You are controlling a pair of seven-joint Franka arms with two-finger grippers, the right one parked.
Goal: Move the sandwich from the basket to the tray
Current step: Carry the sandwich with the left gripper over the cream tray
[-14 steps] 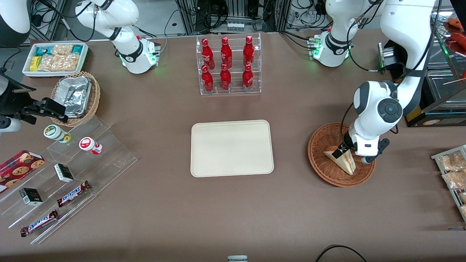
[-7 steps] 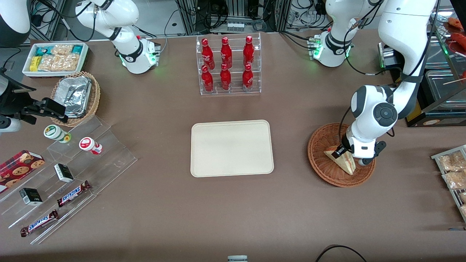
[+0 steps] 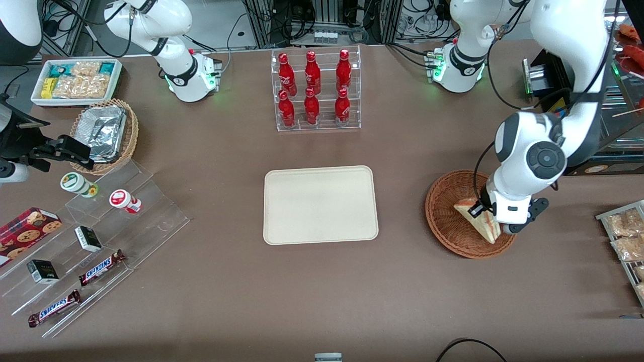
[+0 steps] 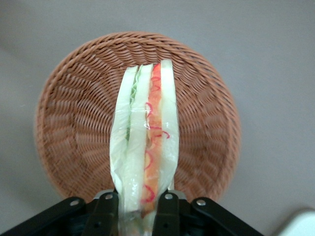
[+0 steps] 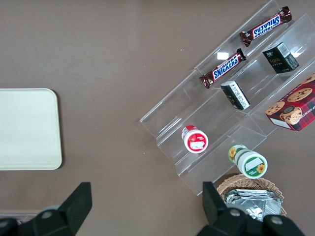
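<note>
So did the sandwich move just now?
Yes. The sandwich, held in the gripper, has shifted slightly toward the working arm's end of the basket and looks lifted.

Even, bright overhead light fills the brown bench [image 3: 211, 301]; shadows are soft and short. Glare spots the crinkled silver foil trays [image 3: 103, 131]. The gripper [image 4: 137, 206], clamped on the clear-wrapped triangular sandwich [image 4: 144, 147], looks slightly blurred.

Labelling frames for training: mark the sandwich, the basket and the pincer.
sandwich [image 4: 145, 147]: left wrist view, wrapped filling edge.
basket [image 3: 443, 211]: front view, bare woven floor.
pincer [image 4: 137, 209]: left wrist view, between fingertips, shut on the sandwich.
</note>
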